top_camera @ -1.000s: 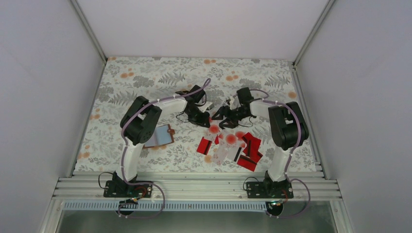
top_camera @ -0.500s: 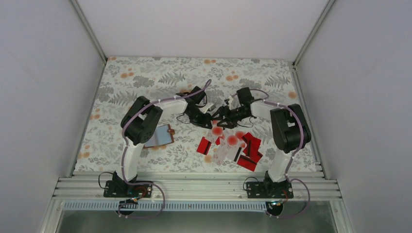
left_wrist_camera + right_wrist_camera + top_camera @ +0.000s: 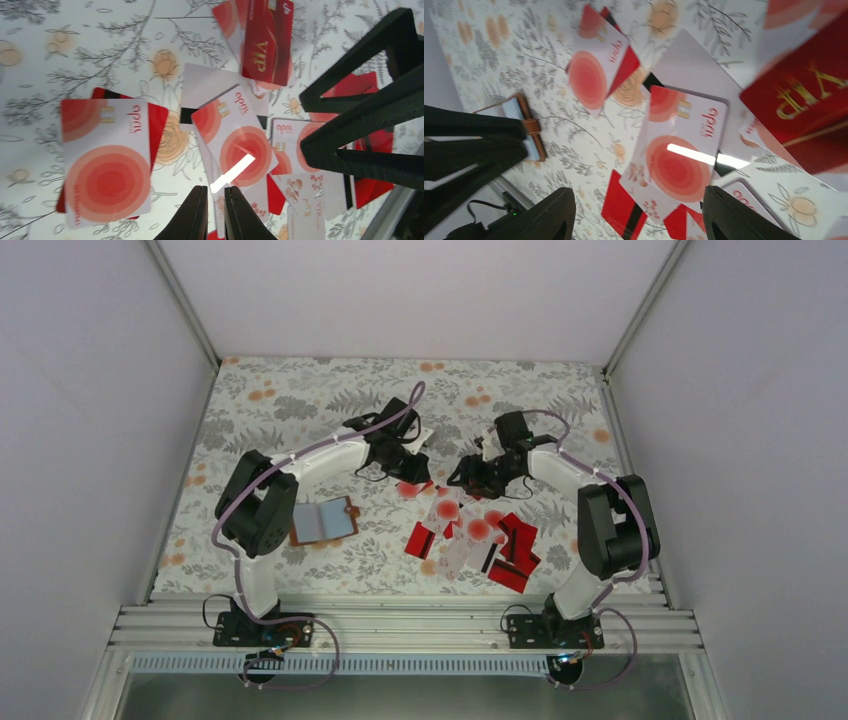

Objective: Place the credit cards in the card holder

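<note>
The credit cards point(image 3: 470, 535) lie in a loose overlapping pile right of the table's centre, red ones and white ones with red blotches. They also show in the left wrist view point(image 3: 105, 165) and the right wrist view point(image 3: 684, 145). The card holder point(image 3: 322, 522) lies open to the left, brown with pale blue-grey pockets, and shows in the right wrist view point(image 3: 521, 122). My left gripper point(image 3: 412, 478) point(image 3: 216, 212) hovers at the pile's far left edge, nearly shut with nothing between its fingers. My right gripper point(image 3: 468, 480) point(image 3: 641, 220) is wide open and empty above the pile.
The floral table cloth point(image 3: 300, 410) is ringed by white walls and a metal rail point(image 3: 400, 625) at the near edge. The two grippers hang close together over the pile. The right gripper's black fingers point(image 3: 365, 110) fill the right of the left wrist view.
The grippers met over the pile half a second ago and have drawn apart. The left arm stretched out, uncovering the card holder. A red-blotched card now shows at the left gripper.
</note>
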Robot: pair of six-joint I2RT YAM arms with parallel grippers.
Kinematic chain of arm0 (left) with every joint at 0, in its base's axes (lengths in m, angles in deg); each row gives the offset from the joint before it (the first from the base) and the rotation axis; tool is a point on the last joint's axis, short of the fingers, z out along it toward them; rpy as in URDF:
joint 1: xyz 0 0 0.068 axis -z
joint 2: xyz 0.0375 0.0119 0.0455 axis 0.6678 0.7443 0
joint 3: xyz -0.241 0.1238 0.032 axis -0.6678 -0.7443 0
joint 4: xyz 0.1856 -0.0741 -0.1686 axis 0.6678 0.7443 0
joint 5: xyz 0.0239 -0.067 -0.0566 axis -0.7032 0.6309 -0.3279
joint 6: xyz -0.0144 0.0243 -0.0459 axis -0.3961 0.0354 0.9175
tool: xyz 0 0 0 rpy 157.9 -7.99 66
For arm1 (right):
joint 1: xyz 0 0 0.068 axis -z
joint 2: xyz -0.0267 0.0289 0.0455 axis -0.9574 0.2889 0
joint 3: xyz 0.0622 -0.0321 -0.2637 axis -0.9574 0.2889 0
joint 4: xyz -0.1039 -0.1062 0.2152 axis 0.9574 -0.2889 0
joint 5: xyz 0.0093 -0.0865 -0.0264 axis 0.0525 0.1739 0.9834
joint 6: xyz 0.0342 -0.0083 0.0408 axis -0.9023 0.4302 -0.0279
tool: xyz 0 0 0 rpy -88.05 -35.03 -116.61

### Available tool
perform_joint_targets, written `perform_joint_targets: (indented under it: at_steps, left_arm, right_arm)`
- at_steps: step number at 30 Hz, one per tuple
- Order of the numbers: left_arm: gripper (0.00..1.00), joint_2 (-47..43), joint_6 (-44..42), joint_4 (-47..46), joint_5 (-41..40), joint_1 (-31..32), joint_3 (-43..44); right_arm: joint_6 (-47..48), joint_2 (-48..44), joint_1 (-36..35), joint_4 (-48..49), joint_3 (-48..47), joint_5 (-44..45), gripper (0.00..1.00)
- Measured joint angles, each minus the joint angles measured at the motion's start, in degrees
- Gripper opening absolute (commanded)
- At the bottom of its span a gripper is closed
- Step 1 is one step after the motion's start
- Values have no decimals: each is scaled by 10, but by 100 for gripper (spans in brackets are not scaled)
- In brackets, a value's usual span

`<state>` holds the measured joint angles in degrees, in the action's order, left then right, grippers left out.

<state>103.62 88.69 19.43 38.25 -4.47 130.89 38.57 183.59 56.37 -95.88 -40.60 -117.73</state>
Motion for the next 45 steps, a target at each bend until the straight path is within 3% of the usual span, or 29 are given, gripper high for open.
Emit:
perform_joint_targets:
  at_steps: [2,11,16,24,30,41,45]
  left_arm:
    - [16,-10,1,5,-24,1,0]
    - [75,-10,-10,65,-186,3,7]
    - [86,20,-49,84,-220,5,58]
    - [86,102,-89,102,-240,19,127]
    - [73,118,-74,107,-211,29,157]
    - [68,111,8,70,-110,43,148]
    - [50,130,15,59,-93,46,206]
  right_arm:
    - [0,0,0,-8,7,13,64]
    - [-2,1,-3,-21,8,42,64]
    - [-1,1,-4,-34,8,56,65]
    - [-1,-44,0,-74,9,120,69]
    - [-4,-102,32,-96,10,186,70]
    - [-17,-88,102,-92,57,150,74]
    - [-35,-59,111,-78,41,137,74]
